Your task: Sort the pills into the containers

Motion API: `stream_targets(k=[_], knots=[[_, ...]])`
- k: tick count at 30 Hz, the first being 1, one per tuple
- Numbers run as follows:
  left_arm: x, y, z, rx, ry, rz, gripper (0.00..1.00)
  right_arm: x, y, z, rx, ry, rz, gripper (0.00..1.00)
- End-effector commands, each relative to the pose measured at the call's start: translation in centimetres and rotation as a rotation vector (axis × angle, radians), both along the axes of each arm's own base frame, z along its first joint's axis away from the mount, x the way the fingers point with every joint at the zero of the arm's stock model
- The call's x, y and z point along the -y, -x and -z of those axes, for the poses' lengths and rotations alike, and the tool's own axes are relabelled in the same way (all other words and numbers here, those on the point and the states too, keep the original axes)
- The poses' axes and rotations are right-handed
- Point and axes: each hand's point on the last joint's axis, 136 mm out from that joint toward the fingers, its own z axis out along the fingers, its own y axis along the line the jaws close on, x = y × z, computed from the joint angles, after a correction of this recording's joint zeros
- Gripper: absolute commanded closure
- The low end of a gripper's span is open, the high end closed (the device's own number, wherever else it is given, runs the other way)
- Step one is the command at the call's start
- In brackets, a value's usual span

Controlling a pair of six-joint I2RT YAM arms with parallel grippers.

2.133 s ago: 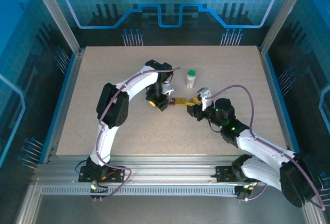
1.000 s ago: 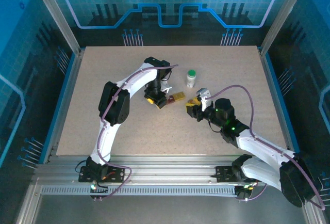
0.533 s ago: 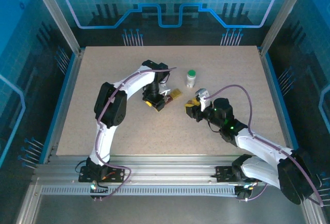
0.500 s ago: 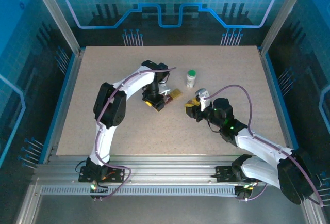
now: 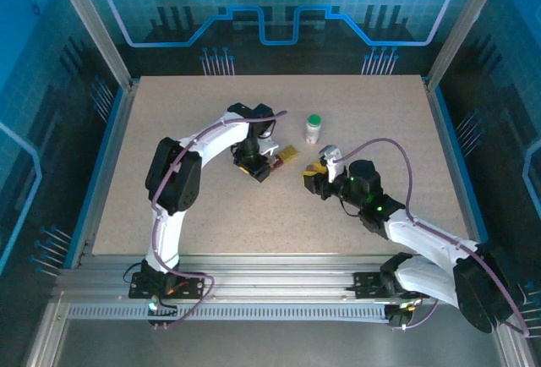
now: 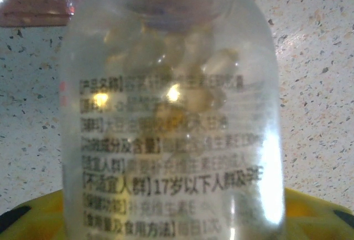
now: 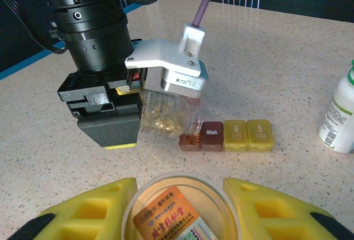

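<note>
In the right wrist view my left gripper (image 7: 145, 119) is shut on a clear pill bottle (image 7: 166, 118) that is tipped on its side. Its mouth hangs over an open red-brown container (image 7: 189, 141) holding orange pills. A shut container marked "Mon." (image 7: 212, 135) lies beside it, followed by two yellow squares (image 7: 247, 135). From above, the left gripper (image 5: 256, 164) sits just left of the container row (image 5: 287, 156). My right gripper (image 7: 180, 218) is shut on an open round jar (image 7: 177, 209) with an orange label, short of the row. The left wrist view has the clear bottle (image 6: 171, 113) close up.
A white bottle with a green cap (image 5: 314, 128) stands upright behind the container row, also at the right edge of the right wrist view (image 7: 338, 115). The speckled table (image 5: 204, 210) is bordered by metal rails and blue walls.
My left gripper has drifted slightly left and back with the tipped bottle, and the container row has shifted with it. The right arm has barely moved.
</note>
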Motion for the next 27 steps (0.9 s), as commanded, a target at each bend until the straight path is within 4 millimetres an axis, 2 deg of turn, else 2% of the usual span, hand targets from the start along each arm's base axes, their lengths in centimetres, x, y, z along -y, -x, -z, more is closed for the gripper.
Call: stream_targets(k=[1,11,16,23,25,27], knots=[[0.3,-0.2,-2.0,0.052,0.051,-0.032,1.00,-0.6,-0.4,-1.4,0.023,-0.025,-0.014,1.00],[0.8,0.0,-2.5,0.138,0.141,-0.047,1.00,-0.9,-0.4,-1.2,0.016,-0.024,-0.022,1.00],[1.2,-0.1,-3.7,0.221,0.208,-0.055,1.00,-1.0,-0.4,-1.1,0.015,-0.023,-0.025,1.00],[1.7,-0.5,-7.3,0.433,0.361,-0.078,1.00,-0.4,-0.4,-2.6,0.079,-0.035,-0.004,1.00],[1.8,-0.6,-8.9,0.515,0.415,-0.088,1.00,-0.4,-0.5,-3.7,0.092,-0.051,0.000,1.00],[1.9,-0.8,-11.4,0.625,0.491,-0.099,1.00,-0.9,-0.2,-5.7,0.100,-0.077,-0.029,1.00]])
